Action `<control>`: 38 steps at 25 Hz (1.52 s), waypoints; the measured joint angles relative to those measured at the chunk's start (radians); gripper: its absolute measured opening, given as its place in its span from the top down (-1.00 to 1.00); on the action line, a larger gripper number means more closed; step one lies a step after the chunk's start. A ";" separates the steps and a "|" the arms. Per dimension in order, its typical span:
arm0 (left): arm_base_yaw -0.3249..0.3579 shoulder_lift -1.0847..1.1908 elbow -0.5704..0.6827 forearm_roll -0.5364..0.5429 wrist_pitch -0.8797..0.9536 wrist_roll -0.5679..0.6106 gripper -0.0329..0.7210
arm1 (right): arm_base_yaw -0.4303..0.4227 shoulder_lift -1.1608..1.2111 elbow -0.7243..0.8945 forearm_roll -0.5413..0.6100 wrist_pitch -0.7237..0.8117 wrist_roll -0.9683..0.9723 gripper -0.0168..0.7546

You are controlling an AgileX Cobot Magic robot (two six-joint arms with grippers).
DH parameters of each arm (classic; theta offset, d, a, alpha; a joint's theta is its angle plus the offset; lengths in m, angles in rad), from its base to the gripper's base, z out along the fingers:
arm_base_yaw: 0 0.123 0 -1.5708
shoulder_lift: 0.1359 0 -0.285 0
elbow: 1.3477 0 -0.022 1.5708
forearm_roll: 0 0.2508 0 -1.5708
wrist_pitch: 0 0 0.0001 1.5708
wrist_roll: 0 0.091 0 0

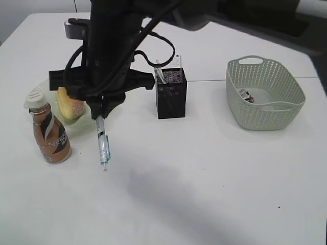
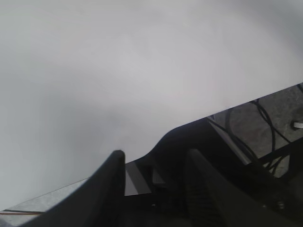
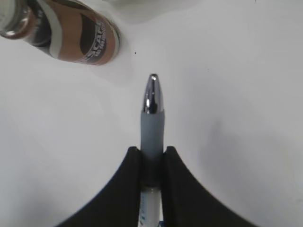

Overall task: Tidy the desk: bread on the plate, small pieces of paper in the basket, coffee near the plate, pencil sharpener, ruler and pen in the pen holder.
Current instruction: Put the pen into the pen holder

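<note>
Right gripper (image 3: 151,163) pinches the pen (image 1: 102,145) at its grey grip, tip up, hanging above the desk (image 1: 204,194) between coffee (image 1: 50,135) and holder (image 1: 171,94); probably vertical so it can drop into the holder. Ruler (image 1: 176,64) stands in the holder already. Bread (image 1: 69,104) sits on the plate (image 1: 82,127), coffee just beside. Left gripper (image 2: 156,175) half open, holding nothing, over bare desk.

A pale grey wall (image 1: 30,6) runs behind the scene. In the left wrist view, speckled grey floor (image 2: 265,118) carries black cables (image 2: 265,124).
</note>
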 joint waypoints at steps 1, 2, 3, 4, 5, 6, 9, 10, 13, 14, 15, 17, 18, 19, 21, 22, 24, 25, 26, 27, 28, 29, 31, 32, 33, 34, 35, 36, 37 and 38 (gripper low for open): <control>0.000 0.000 0.000 -0.016 -0.003 0.003 0.10 | 0.000 -0.011 0.000 0.001 0.001 -0.008 0.75; 0.000 0.000 0.000 -0.033 -0.011 0.010 0.10 | 0.000 -0.018 0.000 0.004 0.002 -0.010 0.75; 0.000 0.000 0.000 -0.050 -0.019 0.018 0.10 | 0.000 -0.027 0.000 0.009 0.005 -0.012 0.75; 0.000 0.000 0.000 -0.064 -0.026 0.026 0.10 | 0.000 -0.034 0.000 0.021 0.005 -0.012 0.75; 0.000 0.000 0.000 -0.079 -0.034 0.034 0.10 | 0.000 -0.038 0.000 0.033 0.005 -0.014 0.75; 0.000 0.000 0.000 -0.092 -0.044 0.044 0.10 | 0.000 -0.045 0.000 0.045 0.007 -0.016 0.75; 0.000 0.000 0.000 -0.105 -0.064 0.065 0.10 | 0.000 -0.053 0.000 0.094 0.007 -0.018 0.75; 0.000 0.000 0.000 -0.105 -0.068 0.073 0.10 | 0.000 -0.053 0.000 0.111 0.009 -0.022 0.75; 0.000 0.000 0.000 -0.107 -0.075 0.106 0.10 | 0.000 -0.057 0.000 0.164 0.011 -0.029 0.75; 0.000 0.000 0.000 -0.107 -0.076 0.117 0.10 | 0.000 -0.058 0.000 0.180 0.012 -0.031 0.75; 0.000 0.000 0.000 -0.107 -0.079 0.125 0.10 | 0.000 -0.058 0.000 0.196 0.012 -0.031 0.75; 0.000 0.000 0.000 -0.107 -0.081 0.147 0.10 | -0.005 -0.059 0.000 0.233 0.012 -0.031 0.75; 0.000 0.000 0.000 -0.107 -0.082 0.158 0.10 | -0.010 -0.059 0.000 0.257 0.012 -0.033 0.75; 0.000 0.000 0.000 -0.109 -0.082 0.167 0.10 | -0.017 -0.059 0.000 0.282 0.012 -0.033 0.75; 0.000 0.000 0.000 -0.109 -0.082 0.185 0.10 | -0.042 -0.059 -0.002 0.339 0.012 -0.033 0.75; 0.000 0.000 0.000 -0.109 -0.082 0.191 0.10 | -0.056 -0.059 -0.004 0.367 0.014 -0.033 0.75; 0.000 0.000 0.000 -0.109 -0.082 0.209 0.10 | -0.099 -0.063 -0.008 0.415 0.013 -0.033 0.75; 0.000 0.000 0.000 -0.109 -0.082 0.219 0.10 | -0.118 -0.068 -0.008 0.441 0.013 -0.033 0.75; 0.000 0.000 0.000 -0.109 -0.082 0.227 0.10 | -0.141 -0.072 -0.010 0.462 0.013 -0.033 0.75; 0.000 0.000 0.000 -0.109 -0.082 0.237 0.10 | -0.165 -0.076 -0.010 0.491 0.013 -0.033 0.75; 0.000 0.000 0.000 -0.109 -0.082 0.254 0.10 | -0.188 -0.080 -0.010 0.528 0.015 -0.033 0.75; 0.000 0.000 0.000 -0.109 -0.086 0.269 0.10 | -0.206 -0.084 -0.010 0.576 0.015 -0.033 0.75; 0.000 0.000 0.000 -0.109 -0.099 0.317 0.10 | -0.247 -0.086 -0.010 0.675 0.015 -0.038 0.75; 0.000 0.000 0.000 -0.109 -0.110 0.343 0.10 | -0.259 -0.086 -0.010 0.728 0.015 -0.044 0.75; 0.000 0.000 0.000 -0.109 -0.130 0.367 0.10 | -0.271 -0.086 -0.010 0.772 0.015 -0.047 0.75; 0.000 0.000 0.000 -0.109 -0.155 0.396 0.10 | -0.279 -0.086 -0.010 0.829 0.013 -0.052 0.75; 0.000 0.000 0.000 -0.109 -0.187 0.424 0.10 | -0.281 -0.086 -0.010 0.887 0.013 -0.058 0.75; 0.000 0.000 0.000 -0.109 -0.216 0.446 0.10 | -0.283 -0.086 -0.010 0.941 0.013 -0.065 0.75; 0.000 0.000 0.000 -0.109 -0.256 0.471 0.10 | -0.283 -0.086 -0.010 0.982 0.013 -0.070 0.75; 0.000 0.000 0.002 -0.109 -0.298 0.496 0.10 | -0.283 -0.086 -0.010 1.028 0.013 -0.073 0.75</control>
